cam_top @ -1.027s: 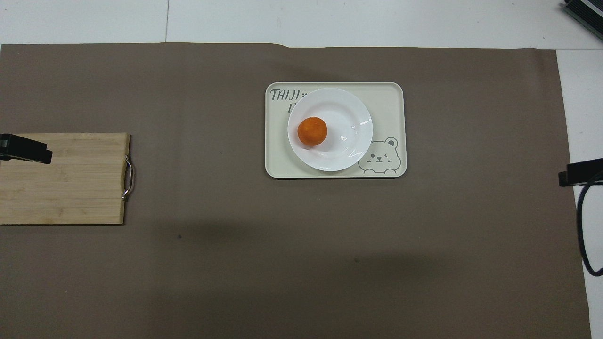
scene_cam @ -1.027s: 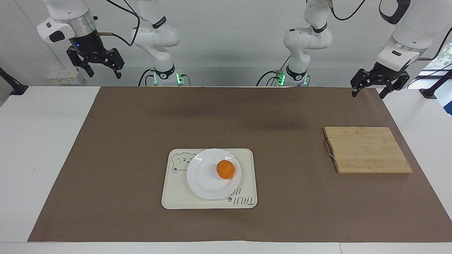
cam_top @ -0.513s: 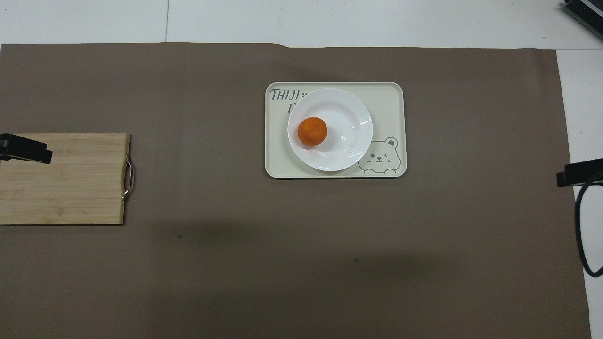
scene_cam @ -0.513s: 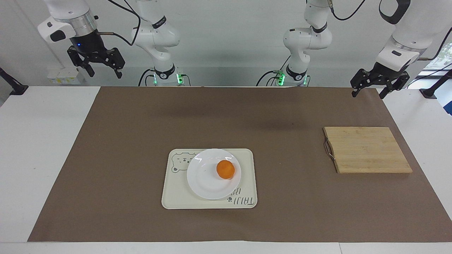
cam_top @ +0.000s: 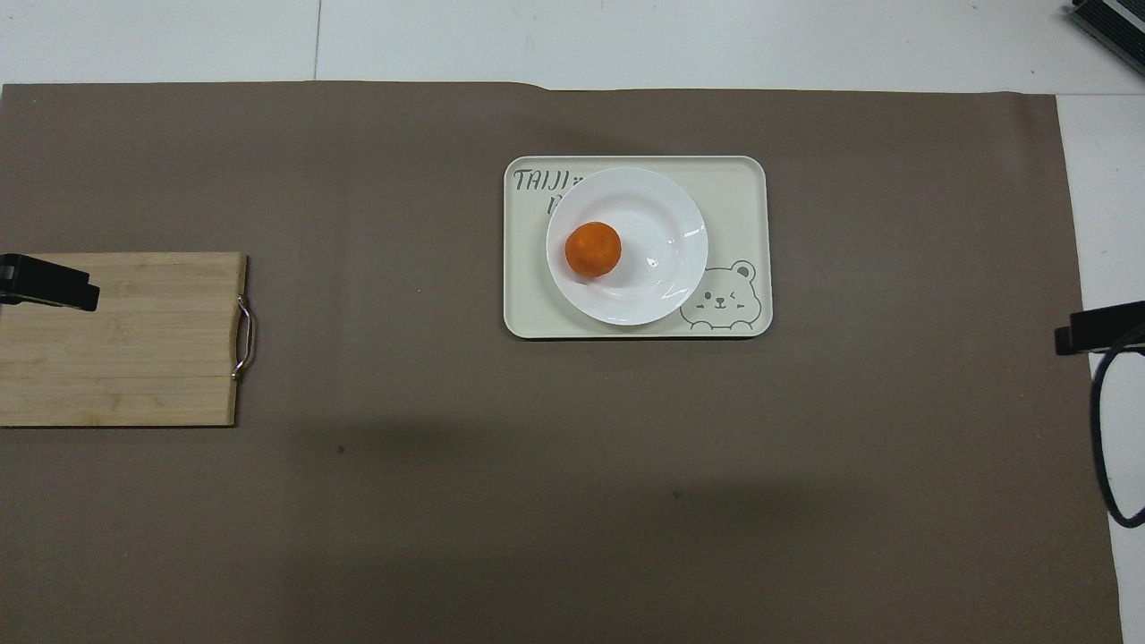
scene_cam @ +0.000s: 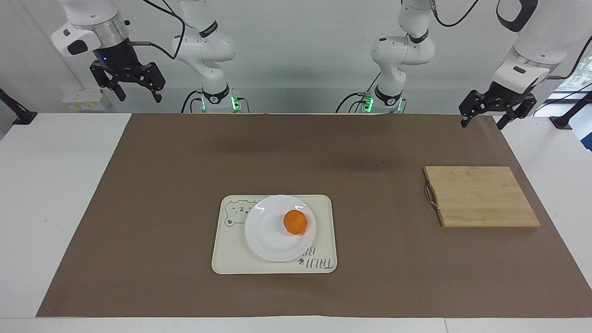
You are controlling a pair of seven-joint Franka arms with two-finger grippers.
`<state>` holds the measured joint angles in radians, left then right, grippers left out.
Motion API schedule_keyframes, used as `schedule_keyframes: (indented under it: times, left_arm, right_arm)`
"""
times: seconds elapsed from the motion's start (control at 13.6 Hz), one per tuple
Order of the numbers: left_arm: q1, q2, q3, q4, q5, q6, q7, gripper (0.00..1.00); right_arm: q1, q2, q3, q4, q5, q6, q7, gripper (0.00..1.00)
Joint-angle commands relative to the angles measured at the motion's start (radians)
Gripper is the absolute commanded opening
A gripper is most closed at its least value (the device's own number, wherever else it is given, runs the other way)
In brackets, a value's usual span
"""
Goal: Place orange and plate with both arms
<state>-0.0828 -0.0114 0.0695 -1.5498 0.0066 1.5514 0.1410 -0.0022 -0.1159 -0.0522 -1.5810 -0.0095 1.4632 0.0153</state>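
Reading the layout: orange (scene_cam: 295, 222) sits on the plate (scene_cam: 268, 236), and the plate rests on the cream tray (scene_cam: 323, 208), centre of the facing frame, low. Both tools hang high at the top corners, clear of the surface (scene_cam: 138, 208). Right tool (scene_cam: 136, 95), upper left of frame, fingers apart, empty. Left tool (scene_cam: 483, 121), upper right, fingers apart, empty, up above the wooden board (scene_cam: 481, 196). From each tool the plate lies down-frame and inward. The orange sits off-centre on the plate, toward the left arm's side, so you'd judge that arm better placed for it.
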Motion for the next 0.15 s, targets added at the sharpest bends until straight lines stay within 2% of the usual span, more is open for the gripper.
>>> schedule_keyframes:
  times: [0.0, 0.07]
  left_arm:
    - [0.009, -0.001, -0.002, 0.016, -0.008, -0.014, 0.016, 1.00]
    - [0.009, -0.001, -0.002, 0.016, -0.008, -0.014, 0.016, 1.00]
  right_arm:
    - [-0.019, -0.024, 0.011, -0.020, 0.023, -0.007, -0.026, 1.00]
    - [-0.019, -0.024, 0.011, -0.020, 0.022, -0.007, -0.026, 1.00]
